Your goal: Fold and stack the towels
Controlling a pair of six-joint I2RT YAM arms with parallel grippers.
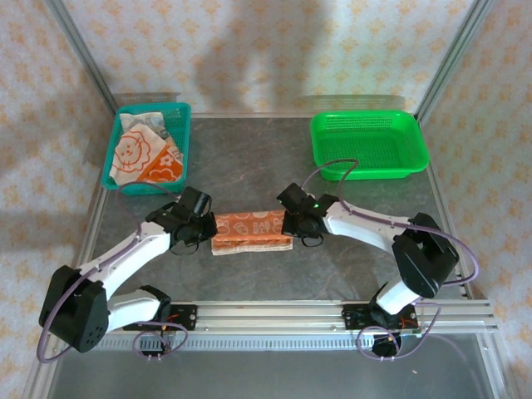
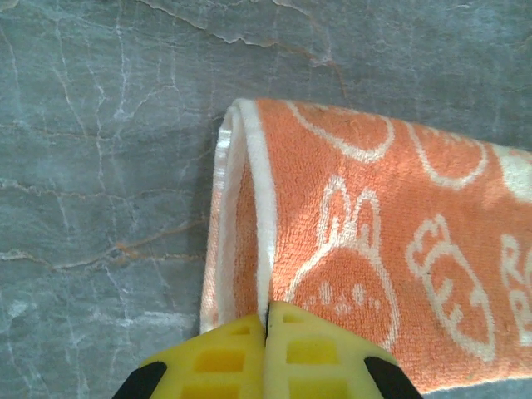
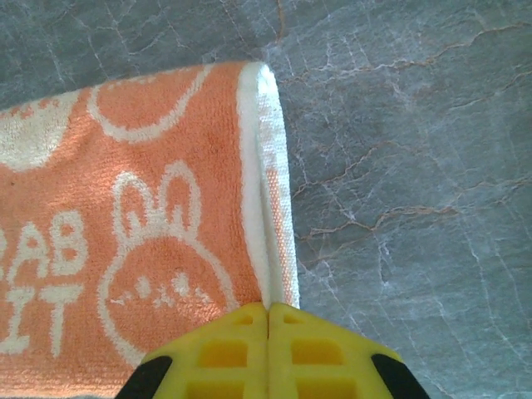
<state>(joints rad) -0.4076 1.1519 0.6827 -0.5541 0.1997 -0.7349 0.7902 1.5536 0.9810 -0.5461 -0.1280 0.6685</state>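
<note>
An orange towel (image 1: 252,233) printed with white rabbits and letters lies folded into a long strip at the table's middle. My left gripper (image 1: 207,229) is at its left end, and in the left wrist view its yellow fingers (image 2: 224,357) are shut on the towel's white hem (image 2: 264,249). My right gripper (image 1: 293,228) is at the strip's right end, shut on the hem (image 3: 268,249) of that end, with the towel (image 3: 125,216) spreading away to the left. More towels (image 1: 141,154), orange and cream with a lion face, lie crumpled in the teal basket (image 1: 188,141).
A green mesh basket (image 1: 366,137) stands at the back right. The grey marbled table (image 1: 249,166) shows bare between the baskets and the strip. Metal frame posts rise at the back corners, and a rail runs along the near edge.
</note>
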